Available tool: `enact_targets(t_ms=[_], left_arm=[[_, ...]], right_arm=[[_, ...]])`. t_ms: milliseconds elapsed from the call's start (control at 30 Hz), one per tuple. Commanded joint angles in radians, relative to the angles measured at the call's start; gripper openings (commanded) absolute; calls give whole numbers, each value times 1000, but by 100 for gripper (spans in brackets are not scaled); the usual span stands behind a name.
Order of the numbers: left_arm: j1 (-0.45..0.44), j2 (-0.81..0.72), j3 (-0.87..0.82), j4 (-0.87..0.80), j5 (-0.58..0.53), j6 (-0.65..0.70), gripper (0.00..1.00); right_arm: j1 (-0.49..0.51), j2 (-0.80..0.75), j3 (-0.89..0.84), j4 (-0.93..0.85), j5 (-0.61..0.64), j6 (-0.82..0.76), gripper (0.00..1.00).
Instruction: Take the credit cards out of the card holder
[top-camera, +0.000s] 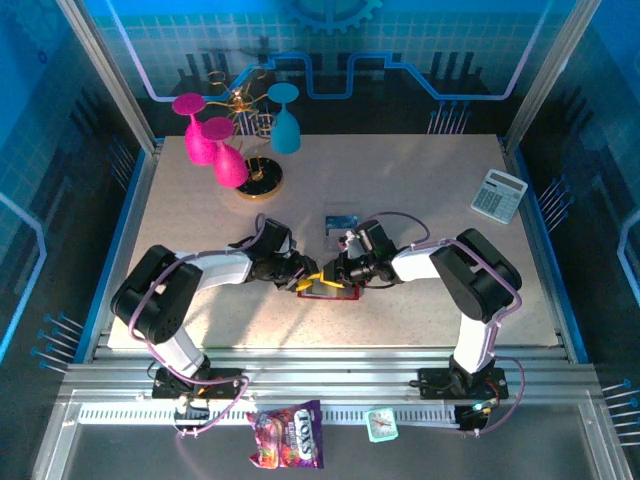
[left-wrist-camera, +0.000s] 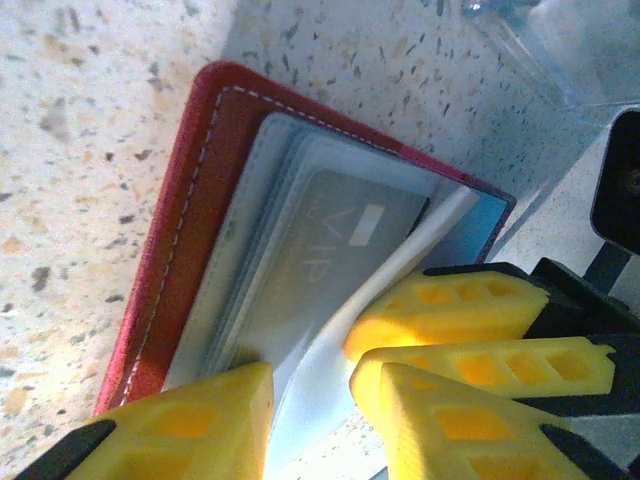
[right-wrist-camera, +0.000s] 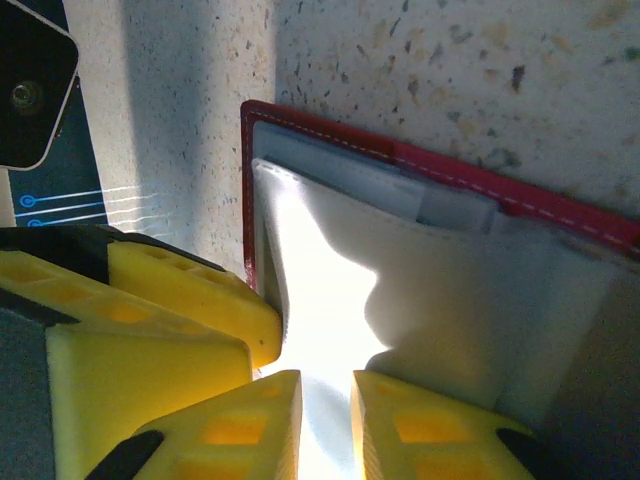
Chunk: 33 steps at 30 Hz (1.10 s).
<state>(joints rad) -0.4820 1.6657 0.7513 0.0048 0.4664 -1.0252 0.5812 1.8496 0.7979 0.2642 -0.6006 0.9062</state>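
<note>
On the metal rail at the near edge, in front of the arm bases, a bright snack bag is seen; its large pale letters are too blurred to be read with certainty.

Past the bases, both arms are bent inward over the speckled worktop. They meet at the red card holder, which lies open and flat near the middle of the worktop, a little toward the near side.

In the left wrist view, the yellow fingers of the left gripper are held apart — open — with the loose end of a clear plastic sleeve lying between them. Whether it is touched cannot be told. The fingers of the right gripper are partly open around that same sleeve, which is lifted away from the holder's other pockets. A grey card is tucked inside one of those pockets, and the letters "VIP" can be read on it through the plastic.

Just beyond the right gripper, apart from the holder, a dark blue card lies flat on the worktop; its print cannot be read.

Farther back, a pale calculator is set near the right edge. At the far left, pink goblets and a blue goblet are grouped by a gold-coloured stand.
</note>
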Motion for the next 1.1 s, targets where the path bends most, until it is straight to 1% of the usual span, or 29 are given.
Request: enact_targets(t_ms=[0,133,433,767,900,1067], left_arm=[[-9,25,18,14,21,-20,34],[-8,29,25,13,22,-16,31],[-9,35,21,39,36,-18,32],[-9,3,74,14,48,17,41],[-9,24,112,43,109,31,45],[-24,66,170,46,160,37,48]], right_arm=[[-9,-27,-25,-12,2,16,22],[-9,-75,-9,-66,17,-1,23],[-29,-205,25,-247,84,-64,24],[-105,-344,71,-487,182,-182,26],[-152,-375,66,-570,200,-220,27],[-207,-419,23,-622,211,-245,28]])
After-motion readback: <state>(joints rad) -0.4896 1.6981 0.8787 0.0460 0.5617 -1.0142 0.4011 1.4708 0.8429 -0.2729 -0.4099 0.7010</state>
